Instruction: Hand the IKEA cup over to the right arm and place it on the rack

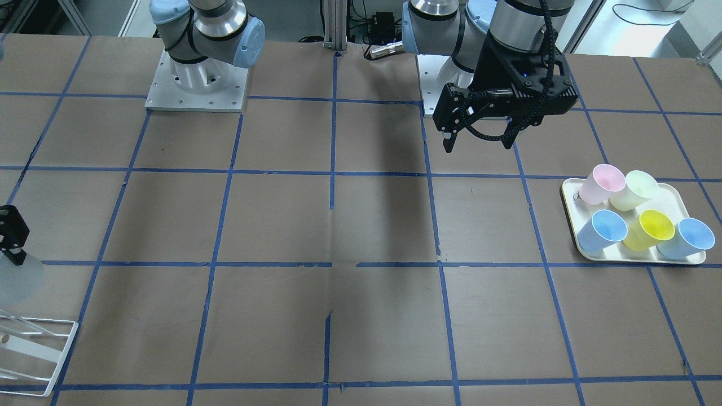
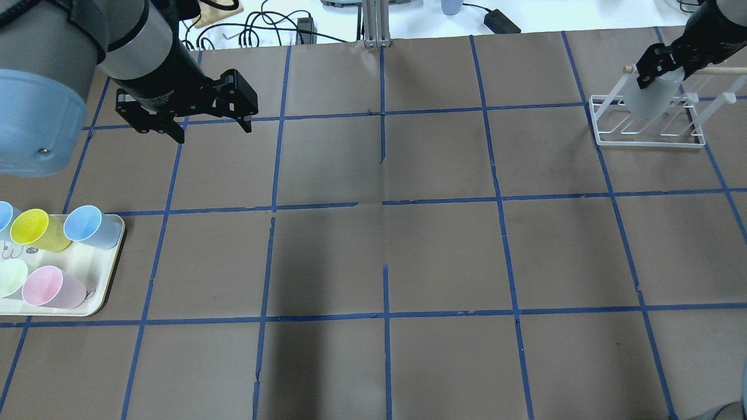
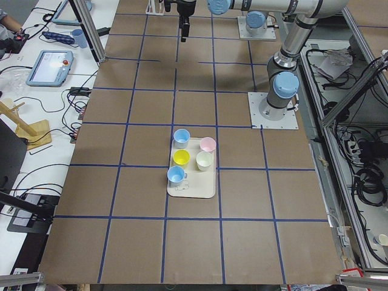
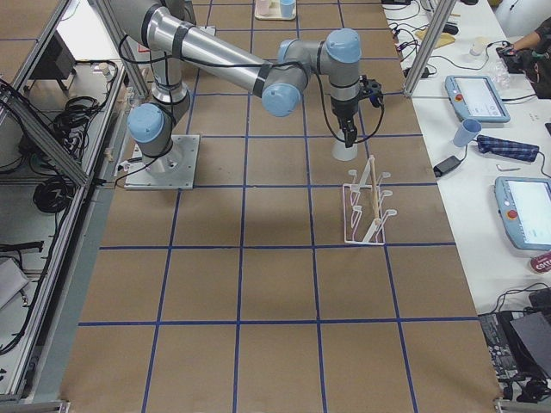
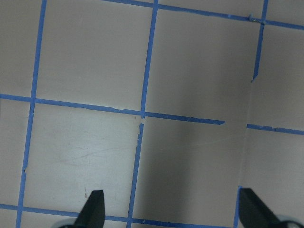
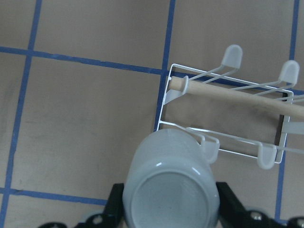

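Observation:
My right gripper (image 2: pixel 658 69) is shut on the IKEA cup (image 2: pixel 650 100), a pale grey-white tumbler that hangs below it with its wide end down. The cup is just above one end of the white wire rack (image 2: pixel 648 139), over its slanted rods. In the right wrist view the cup (image 6: pixel 171 190) sits between the jaws, overlapping the rack's (image 6: pixel 164 111) near edge. In the front view the cup (image 1: pixel 20 279) and rack (image 1: pixel 53 361) show at the left edge. My left gripper (image 2: pixel 213 134) is open and empty, far from the cup.
A cream tray (image 2: pixel 114 256) at my left holds pink, pale green, yellow and light blue cups; it also shows in the front view (image 1: pixel 569 194). Blue tape lines cross the brown table. Both arm bases stand along the table's robot-side edge.

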